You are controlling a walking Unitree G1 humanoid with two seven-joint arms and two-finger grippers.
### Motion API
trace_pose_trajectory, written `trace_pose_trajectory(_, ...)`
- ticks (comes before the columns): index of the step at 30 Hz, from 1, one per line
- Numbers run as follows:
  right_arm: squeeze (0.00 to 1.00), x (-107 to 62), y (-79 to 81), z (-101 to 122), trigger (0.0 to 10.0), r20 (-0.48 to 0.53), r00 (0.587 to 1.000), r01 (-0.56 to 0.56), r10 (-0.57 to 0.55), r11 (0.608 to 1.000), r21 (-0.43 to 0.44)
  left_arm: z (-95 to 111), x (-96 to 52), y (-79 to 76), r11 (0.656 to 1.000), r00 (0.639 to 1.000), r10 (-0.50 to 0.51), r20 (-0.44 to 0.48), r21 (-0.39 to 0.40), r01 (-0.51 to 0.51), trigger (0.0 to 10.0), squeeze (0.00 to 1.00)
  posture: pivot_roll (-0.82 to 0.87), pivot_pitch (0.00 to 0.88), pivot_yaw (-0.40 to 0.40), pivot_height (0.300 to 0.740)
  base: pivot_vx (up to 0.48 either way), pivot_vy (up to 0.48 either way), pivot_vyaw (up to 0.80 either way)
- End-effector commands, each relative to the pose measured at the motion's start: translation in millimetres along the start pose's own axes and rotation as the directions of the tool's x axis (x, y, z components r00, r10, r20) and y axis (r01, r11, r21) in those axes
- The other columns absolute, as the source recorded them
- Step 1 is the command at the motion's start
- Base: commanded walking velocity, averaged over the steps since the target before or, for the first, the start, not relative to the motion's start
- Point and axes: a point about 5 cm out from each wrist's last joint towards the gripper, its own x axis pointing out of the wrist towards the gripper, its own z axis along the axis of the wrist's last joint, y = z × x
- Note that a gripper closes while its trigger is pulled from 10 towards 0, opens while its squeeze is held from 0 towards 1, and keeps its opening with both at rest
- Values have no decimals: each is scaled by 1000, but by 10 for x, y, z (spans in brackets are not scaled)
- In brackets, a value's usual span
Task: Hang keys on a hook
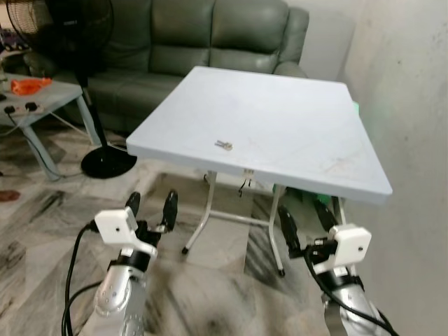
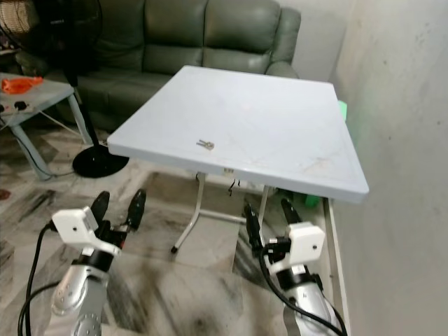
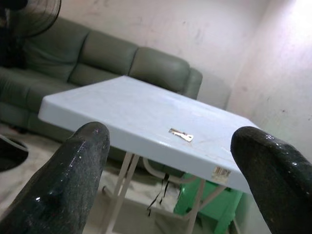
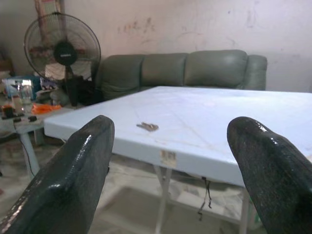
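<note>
You're seeing keys [image 1: 223,145] lying near the folding table's [image 1: 294,105] near edge; left gripper [image 1: 150,206] and right gripper [image 1: 306,218] are hovering in front of it, jaws spread wide, empty.

keys [image 1: 223,145] on table [image 1: 294,119], near its front edge | sofa [image 1: 203,35] behind table | fan [image 1: 87,84] left of table

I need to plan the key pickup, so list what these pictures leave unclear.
- Keys: too small in the eye views to count them or see a ring; the left wrist view shows little more.
- Floor under the white table: hidden by its top.
- Side table and standing fan: cut off by the left and top edges.
- Left gripper and right gripper: open, arms cut by the bottom edge.
</note>
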Motion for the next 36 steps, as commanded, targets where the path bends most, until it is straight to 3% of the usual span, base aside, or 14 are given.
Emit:
trace_pose_trajectory(1, 0, -4, 20, 3, 10000, -27, 1000, -6, 6, 1000, 0, -40, -22, -23, 1000, 998, 1, -56, 6, -1, 10000, 0, 31, 4, -40, 740, 0, 0, 0)
trace_pose_trajectory(10, 0, -74, -78, -63, 10000, -116, 993, 8, -12, 999, -38, -86, -45, -37, 998, 991, -4, -131, 65, 13, 10000, 0, 29, 0, -41, 740, 0, 0, 0)
trace_pose_trajectory(36, 0, -85, -96, -52, 10000, -145, 989, -4, -4, 999, -52, -105, 13, 4, 997, 986, 45, -163, 77, -33, 10000, 0, 23, 0, -46, 740, 0, 0, 0)
